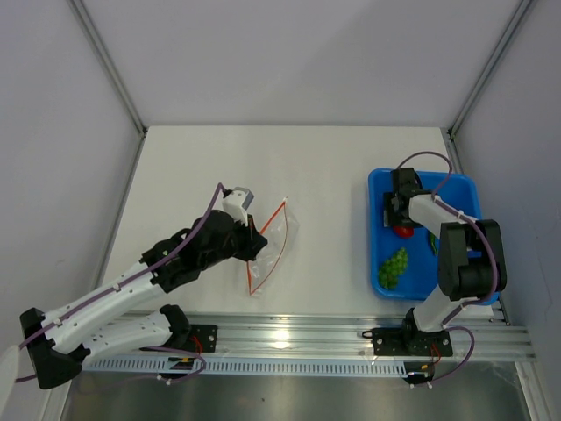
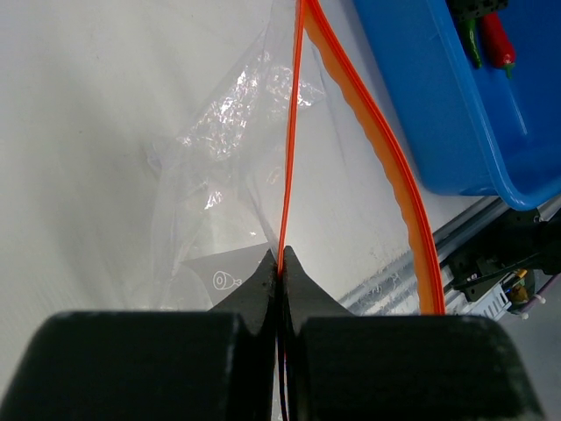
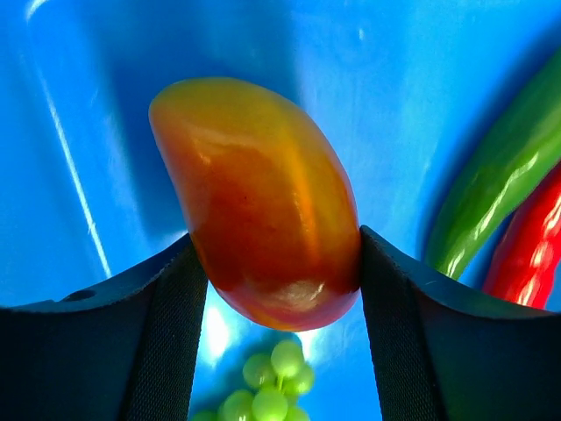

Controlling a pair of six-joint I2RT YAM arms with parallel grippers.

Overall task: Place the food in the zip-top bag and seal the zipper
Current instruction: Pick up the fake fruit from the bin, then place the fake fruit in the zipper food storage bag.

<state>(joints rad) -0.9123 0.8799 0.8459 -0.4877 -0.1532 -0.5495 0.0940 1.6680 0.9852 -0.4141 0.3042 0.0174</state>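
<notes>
Zip-top bag (image 1: 276,244) hangs from the left gripper over the white table (image 1: 202,167), left of centre and well apart from the blue tray (image 1: 377,184) on the right. The left gripper (image 2: 280,267) is pinched tight on one lip of the zipper (image 2: 291,149), right at the bag's mouth. The other lip bows away from it, so the mouth gapes open. The clear, crinkled body spreads out beyond the fingertips.

All the food is over in the tray. The right gripper (image 3: 273,263) reaches down into it, its fingers pressed against both sides of an orange-red piece (image 3: 263,202). Whether that piece is off the tray floor, I cannot tell. The green pepper (image 3: 500,175) and red pepper (image 3: 530,246) lie side by side just beside it. The green grapes (image 1: 394,267) sit nearer the tray's front edge, apart from the gripper.
</notes>
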